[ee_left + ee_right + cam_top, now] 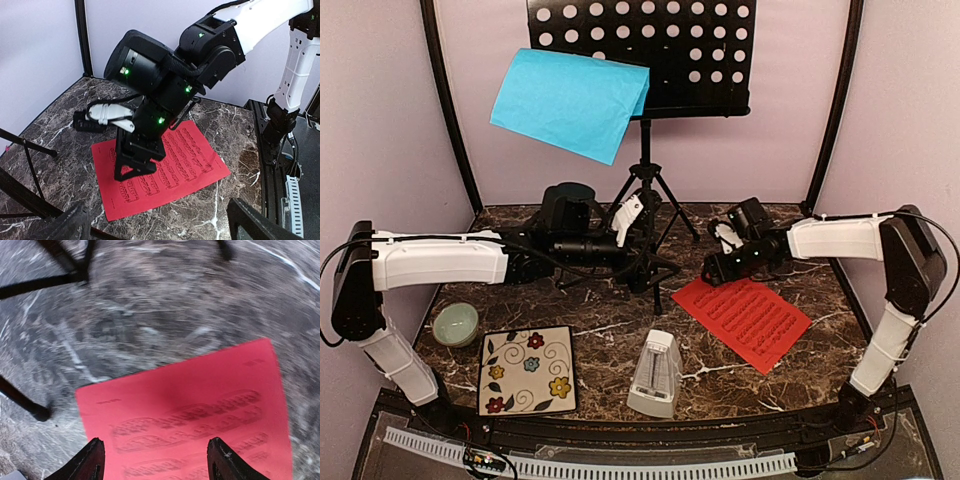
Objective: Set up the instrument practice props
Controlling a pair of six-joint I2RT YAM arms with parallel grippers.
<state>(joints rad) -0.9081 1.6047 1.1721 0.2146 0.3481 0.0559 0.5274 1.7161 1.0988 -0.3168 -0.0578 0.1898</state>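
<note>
Rear centre of table (610,345): music stand (670,60), tripod legs on table top, desk raised above.
On desk, left part: upper music sheet (570,100), tilted, overhanging desk's left and lower edges.
Right of centre, before and right of stand legs: lower music sheet (745,318), flat on table.
Over lower music sheet's far end: right gripper (155,455); contact cannot be told.
Front centre: metronome (656,375), upright, left of lower music sheet, near it, apart.
Front left: tile (527,370), flat, left of metronome, apart.
Behind tile's left corner, near table's left edge: bowl (455,324), upright.

Blue sheet (570,100); red sheet (750,320), dark print; black stand desk (690,97), round holes; white metronome (655,375); brown white-veined table (605,312).
</note>
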